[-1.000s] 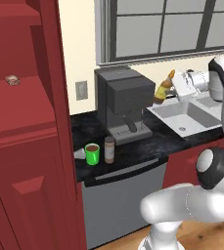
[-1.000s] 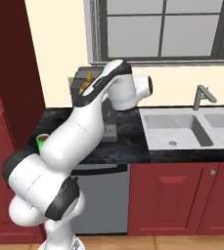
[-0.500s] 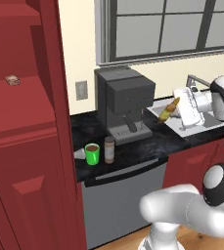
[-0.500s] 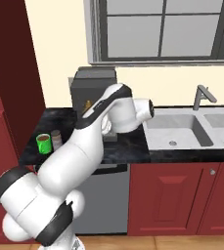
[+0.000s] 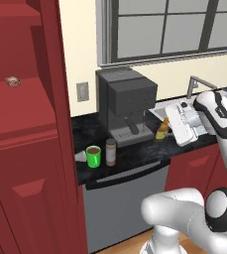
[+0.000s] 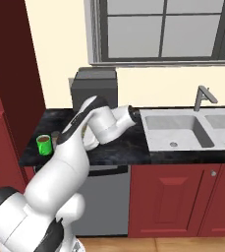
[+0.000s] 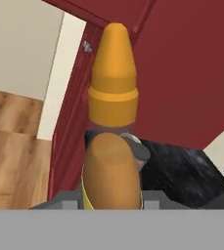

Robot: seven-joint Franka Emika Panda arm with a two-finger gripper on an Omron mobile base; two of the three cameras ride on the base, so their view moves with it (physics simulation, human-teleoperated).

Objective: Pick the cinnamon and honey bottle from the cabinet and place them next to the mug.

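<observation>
As seen along the hand (image 5: 168,127): honey bottle (image 7: 111,146) clamped between its fingers, nozzle outward.

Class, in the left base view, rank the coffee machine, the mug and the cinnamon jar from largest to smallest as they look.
1. Coffee machine
2. and 3. Cinnamon and mug: close; jar taller, mug wider.

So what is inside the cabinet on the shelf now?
On the shelf of the cabinet lies one small pinkish-brown lump. The picture's edge cuts off the shelf's left end, so anything there is hidden. The cinnamon already stands beside the mug.
</observation>
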